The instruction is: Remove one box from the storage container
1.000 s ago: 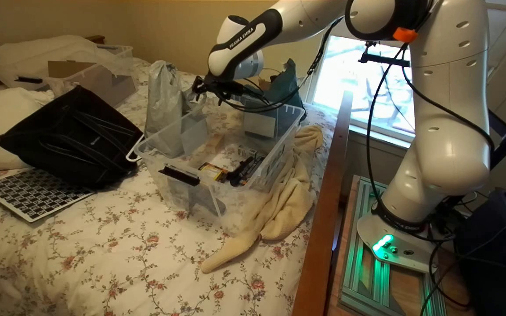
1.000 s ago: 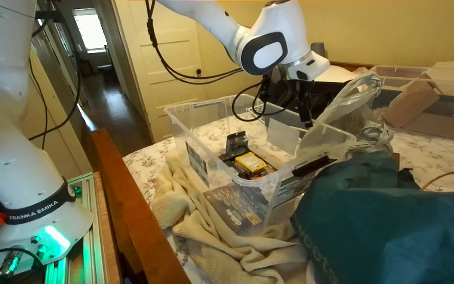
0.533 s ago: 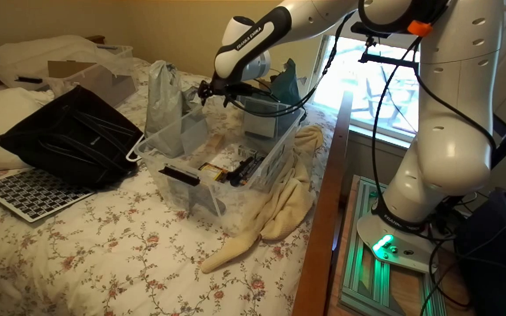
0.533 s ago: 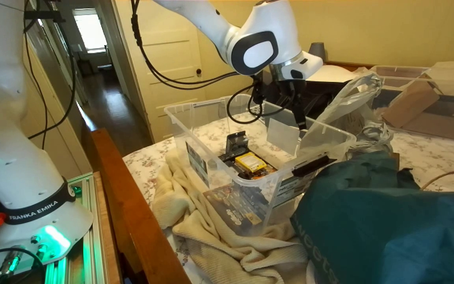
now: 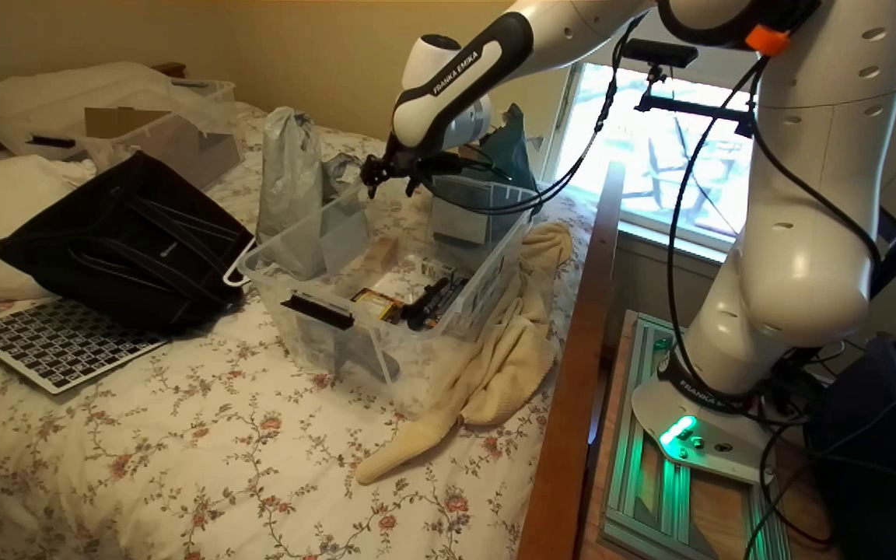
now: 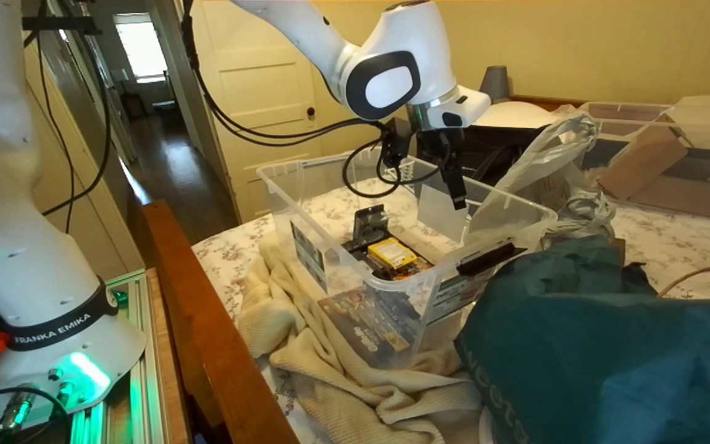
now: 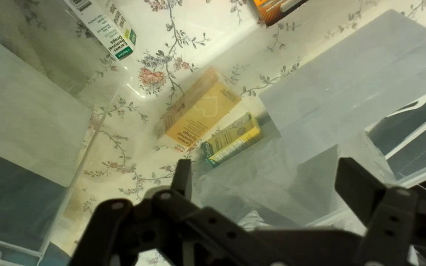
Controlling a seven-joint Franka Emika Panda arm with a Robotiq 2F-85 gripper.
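Note:
The storage container, a clear plastic bin, stands on the bed in both exterior views (image 5: pixel 355 354) (image 6: pixel 344 271). A yellow-orange and white box lies on its floor; it shows in the wrist view (image 7: pixel 202 111) and in an exterior view (image 5: pixel 380 253). A smaller yellow-green box (image 7: pixel 232 139) lies beside it. A white-green box (image 7: pixel 104 27) is farther off. Another yellow box (image 6: pixel 392 253) rests on dark packages in the bin. My gripper (image 7: pixel 264 171) is open and empty, above the bin in both exterior views (image 5: pixel 391 193) (image 6: pixel 458 202), apart from the boxes.
A grey plastic bag (image 5: pixel 290 183) stands against the bin's side. A teal bag (image 6: pixel 577 345) and a beige towel (image 6: pixel 306 320) lie close beside it. A black bag (image 5: pixel 129 241) and another clear bin (image 5: pixel 183 148) are on the bed. A wooden rail (image 5: pixel 572 389) edges the bed.
My gripper has moved over the bin toward the robot base side and a little lower. It stays open and empty. The boxes and the bin have not moved.

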